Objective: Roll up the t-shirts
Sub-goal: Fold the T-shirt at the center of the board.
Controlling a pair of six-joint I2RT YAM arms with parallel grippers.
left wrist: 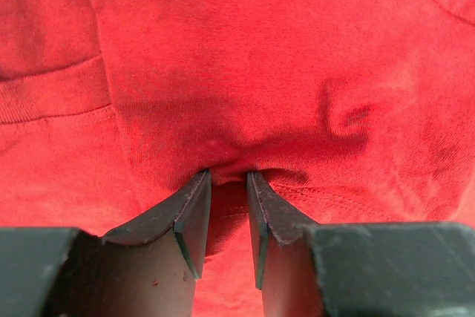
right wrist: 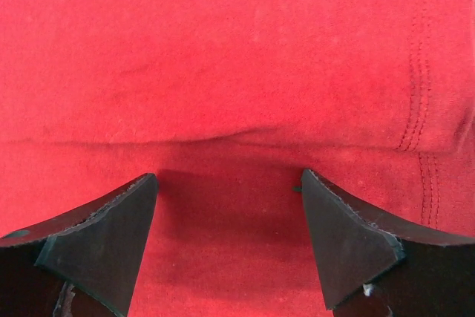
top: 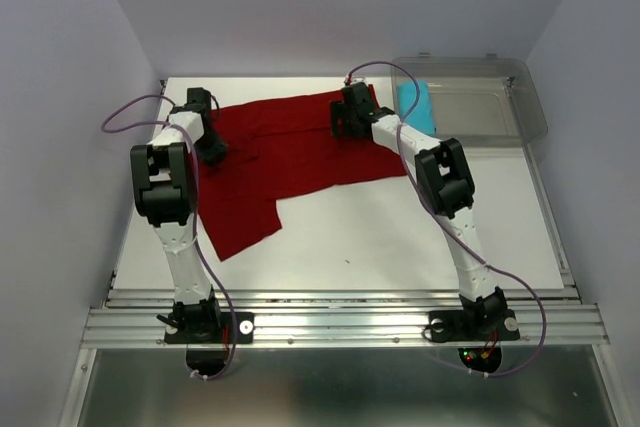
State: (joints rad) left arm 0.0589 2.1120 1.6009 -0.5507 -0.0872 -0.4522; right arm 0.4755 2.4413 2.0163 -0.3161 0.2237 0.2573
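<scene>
The dark red t-shirt lies spread across the back of the table, one part hanging toward the front left. My left gripper is down on its left part, part open with a fold of red cloth between the fingertips. My right gripper is down on the shirt's back right part, jaws wide open with flat red cloth between them and a stitched hem to the right. The light cyan-blue rolled t-shirt lies at the left end of the clear bin.
The clear plastic bin stands at the back right corner. White table surface shows in front of the shirt. Purple walls close in the sides and back. A metal rail runs along the near edge.
</scene>
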